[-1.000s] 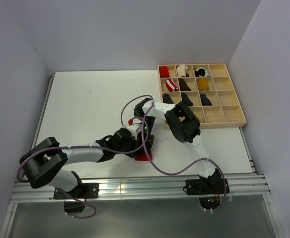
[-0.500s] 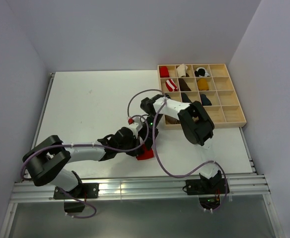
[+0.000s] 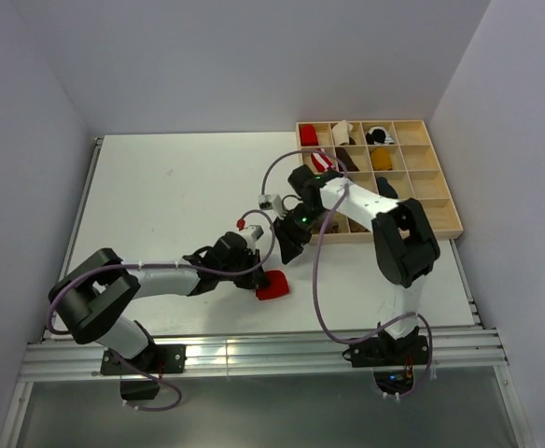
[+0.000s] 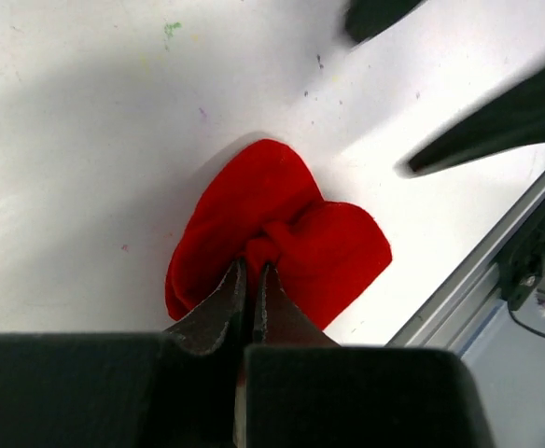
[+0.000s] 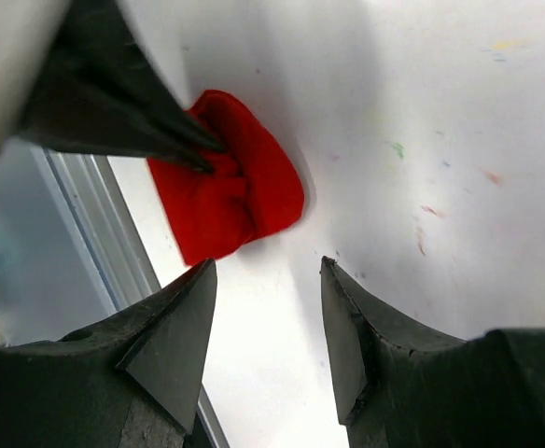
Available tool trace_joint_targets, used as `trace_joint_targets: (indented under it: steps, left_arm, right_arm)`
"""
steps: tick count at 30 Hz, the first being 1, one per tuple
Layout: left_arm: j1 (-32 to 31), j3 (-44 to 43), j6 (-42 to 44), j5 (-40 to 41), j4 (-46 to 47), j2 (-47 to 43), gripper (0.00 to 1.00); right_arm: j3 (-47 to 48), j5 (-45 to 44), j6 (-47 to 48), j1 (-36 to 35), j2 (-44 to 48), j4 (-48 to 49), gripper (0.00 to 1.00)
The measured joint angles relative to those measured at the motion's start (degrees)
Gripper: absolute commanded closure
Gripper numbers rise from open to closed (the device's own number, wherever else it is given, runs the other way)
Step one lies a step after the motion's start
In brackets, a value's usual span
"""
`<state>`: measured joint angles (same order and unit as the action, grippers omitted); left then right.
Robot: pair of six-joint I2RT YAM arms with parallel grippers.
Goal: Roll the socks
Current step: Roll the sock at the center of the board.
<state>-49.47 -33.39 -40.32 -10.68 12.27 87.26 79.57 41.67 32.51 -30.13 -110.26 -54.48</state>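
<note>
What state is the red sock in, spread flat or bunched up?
Bunched up: the red sock is folded over itself, fabric puckered where the shut left gripper pinches it.

Legible markings: none. No text, label, brand name, number or sign is being shown readably in any of the three views.
</note>
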Motion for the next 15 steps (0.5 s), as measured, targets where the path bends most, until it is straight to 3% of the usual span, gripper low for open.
trace_joint_targets:
  steps: [6,15]
  left_arm:
    - [2.75,-1.90,-2.43,-4.79,-1.05,2.51,1.00]
    - [6.97,-4.74,-4.96,-12.63,-3.87,6.23,1.00]
  right_arm:
    - [-4.37,1.36,-2.10,4.76,10.43,5.70,0.44]
    - [-14.08,3.39,-1.75,10.47,18.08,13.70,0.45]
